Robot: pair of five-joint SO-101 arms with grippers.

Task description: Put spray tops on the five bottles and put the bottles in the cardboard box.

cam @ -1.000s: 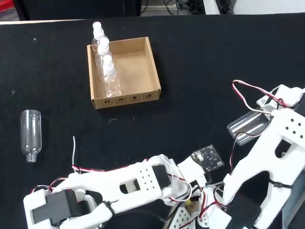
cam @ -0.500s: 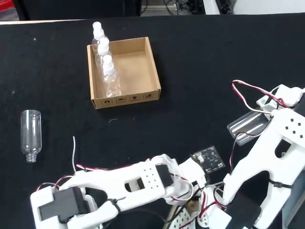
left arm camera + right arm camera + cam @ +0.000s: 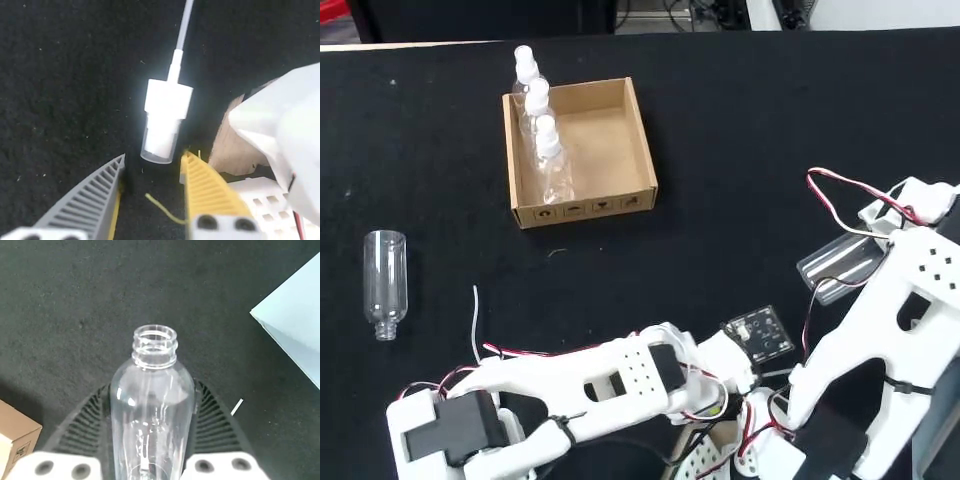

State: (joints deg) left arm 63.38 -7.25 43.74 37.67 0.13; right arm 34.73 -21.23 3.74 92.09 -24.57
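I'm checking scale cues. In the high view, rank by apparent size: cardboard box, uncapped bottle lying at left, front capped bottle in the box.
1. cardboard box, clearly largest.
2. uncapped bottle at left, looks slightly bigger.
3. front capped bottle; foreshortened in the box, so their order is unsure.

Three clear spray-topped bottles [image 3: 544, 140] line the left wall inside the brown cardboard box [image 3: 605, 150]. A clear uncapped bottle [image 3: 385, 280] lies on the black table [image 3: 770, 130], front-left of it.

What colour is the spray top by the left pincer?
The spray top is white with a clear cap; best seen in the left wrist view.
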